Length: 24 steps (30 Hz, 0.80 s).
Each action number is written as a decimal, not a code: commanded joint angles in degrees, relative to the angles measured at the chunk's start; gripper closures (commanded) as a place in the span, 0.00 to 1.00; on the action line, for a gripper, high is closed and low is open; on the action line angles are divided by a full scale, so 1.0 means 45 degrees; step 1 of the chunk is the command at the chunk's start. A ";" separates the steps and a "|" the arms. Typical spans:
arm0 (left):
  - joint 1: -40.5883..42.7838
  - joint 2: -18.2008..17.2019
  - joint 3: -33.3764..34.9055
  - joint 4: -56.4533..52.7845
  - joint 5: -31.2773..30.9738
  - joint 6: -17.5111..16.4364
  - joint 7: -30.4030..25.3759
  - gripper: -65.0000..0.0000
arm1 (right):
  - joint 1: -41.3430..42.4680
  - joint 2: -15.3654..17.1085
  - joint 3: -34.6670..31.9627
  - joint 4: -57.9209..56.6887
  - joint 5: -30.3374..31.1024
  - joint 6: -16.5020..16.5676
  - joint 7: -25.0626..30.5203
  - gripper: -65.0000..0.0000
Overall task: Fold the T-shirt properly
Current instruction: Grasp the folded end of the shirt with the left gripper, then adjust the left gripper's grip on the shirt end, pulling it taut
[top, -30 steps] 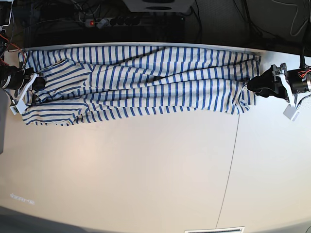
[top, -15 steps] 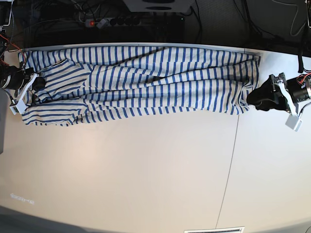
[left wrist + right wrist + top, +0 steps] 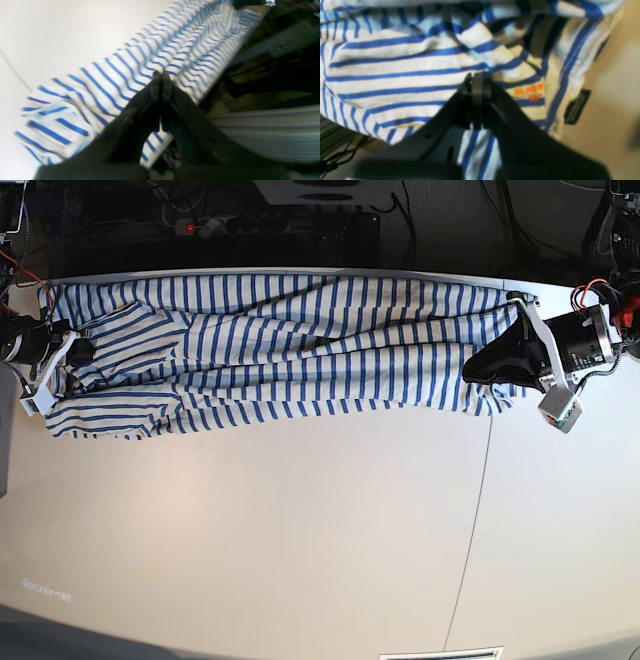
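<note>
The white T-shirt (image 3: 300, 340) with thin blue stripes lies stretched in a long, wrinkled band along the far edge of the table. My left gripper (image 3: 472, 370) hovers over its right end with the fingers pressed together and no cloth between them; the left wrist view shows the gripper (image 3: 160, 73) above the striped cloth (image 3: 112, 75). My right gripper (image 3: 82, 350) is at the shirt's left end. In the right wrist view this gripper (image 3: 477, 77) is shut where the cloth (image 3: 395, 65) bunches, beside an orange print (image 3: 528, 91) and a dark tag (image 3: 576, 106).
The shirt lies on a white table (image 3: 300, 520) with a thin seam (image 3: 478, 510) running front to back on the right. Behind the far edge lie a power strip (image 3: 240, 225) and cables. The table drops off just behind the shirt (image 3: 225, 72).
My left gripper has swung from just off the shirt's right edge inward over its right end, and its arm has turned. The shirt and my right gripper have not moved.
</note>
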 commanded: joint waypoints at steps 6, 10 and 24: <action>-0.0563 -0.0151 0.1064 -0.1851 0.1836 -0.0153 -0.1787 1.00 | 0.0131 0.0316 0.0117 0.0141 0.0097 0.0928 0.0097 1.00; -0.1146 -0.0151 0.1229 -0.3648 0.1889 -0.0153 -0.1787 1.00 | 0.0131 0.0321 0.0117 0.0141 0.0092 0.0928 0.0092 1.00; -0.1617 -0.0534 0.0957 -0.5508 0.1545 -0.0153 -0.1783 1.00 | 0.0131 0.0316 0.0117 0.0141 -0.0092 0.0933 0.0102 1.00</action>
